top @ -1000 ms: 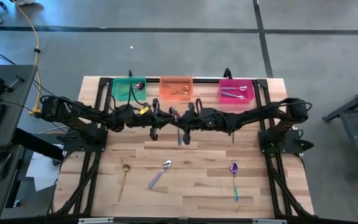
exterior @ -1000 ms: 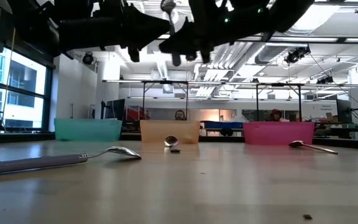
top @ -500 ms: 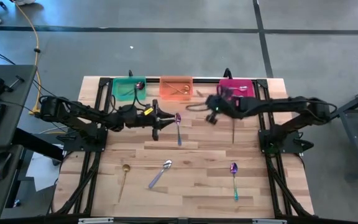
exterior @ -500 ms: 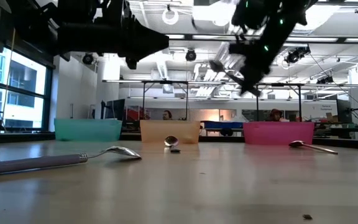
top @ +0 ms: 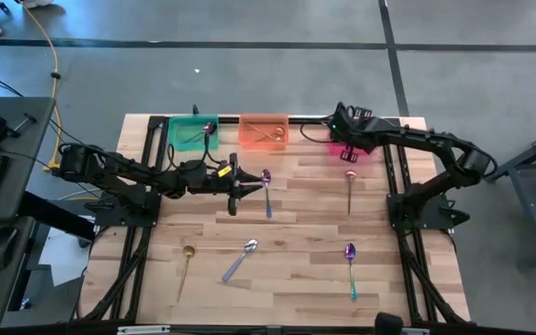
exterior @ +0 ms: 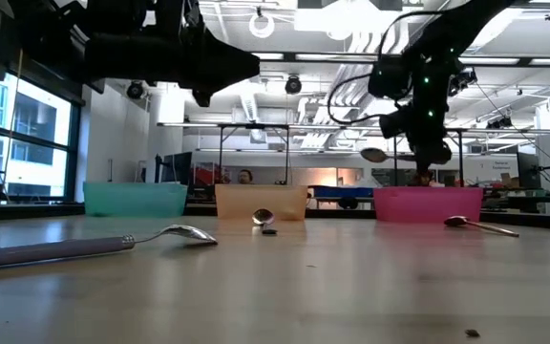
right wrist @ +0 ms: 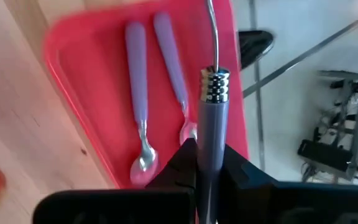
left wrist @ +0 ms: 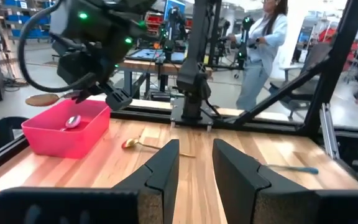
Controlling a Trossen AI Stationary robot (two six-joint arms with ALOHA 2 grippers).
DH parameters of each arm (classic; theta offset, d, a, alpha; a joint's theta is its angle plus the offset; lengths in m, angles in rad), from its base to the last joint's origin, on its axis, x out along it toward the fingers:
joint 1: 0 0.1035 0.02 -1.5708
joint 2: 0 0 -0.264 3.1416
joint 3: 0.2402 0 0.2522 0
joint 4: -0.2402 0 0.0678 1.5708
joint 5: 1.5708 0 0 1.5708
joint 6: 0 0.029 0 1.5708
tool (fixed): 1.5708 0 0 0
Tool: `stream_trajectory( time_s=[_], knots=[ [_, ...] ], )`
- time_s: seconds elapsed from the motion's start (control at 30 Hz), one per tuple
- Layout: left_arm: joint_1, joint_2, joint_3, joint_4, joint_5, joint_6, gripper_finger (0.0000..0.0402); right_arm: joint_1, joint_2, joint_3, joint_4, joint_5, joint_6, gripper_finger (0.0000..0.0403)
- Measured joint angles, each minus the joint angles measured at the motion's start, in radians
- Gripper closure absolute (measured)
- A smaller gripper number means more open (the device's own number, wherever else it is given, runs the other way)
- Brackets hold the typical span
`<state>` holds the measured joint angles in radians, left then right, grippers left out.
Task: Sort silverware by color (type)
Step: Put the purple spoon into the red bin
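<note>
Right hand [right wrist: 207,163] clamps a grey-handled spoon [right wrist: 211,118] over the pink bin [right wrist: 92,81].

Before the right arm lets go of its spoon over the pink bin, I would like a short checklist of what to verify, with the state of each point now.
1. Right gripper shut on the lilac-handled spoon: ok.
2. Spoon is above the pink bin: ok.
3. Bin already holds matching lilac-handled spoons: ok.
4. Left gripper is away from the pink bin, at mid-table: ok.
5. Spoon is low enough to drop without bouncing out: cannot tell.
</note>
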<state>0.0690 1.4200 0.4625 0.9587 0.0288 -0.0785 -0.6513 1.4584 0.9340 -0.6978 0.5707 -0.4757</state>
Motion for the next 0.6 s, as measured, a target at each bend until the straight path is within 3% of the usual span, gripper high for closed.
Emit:
stream_trajectory(
  time_s=[0.6],
  knots=[
    [-0.007,0.0,0.0,-0.012,0.0,0.012,0.0312,-0.191,0.003,0.0,-0.017,-0.171,-0.136,0.0402]
  ],
)
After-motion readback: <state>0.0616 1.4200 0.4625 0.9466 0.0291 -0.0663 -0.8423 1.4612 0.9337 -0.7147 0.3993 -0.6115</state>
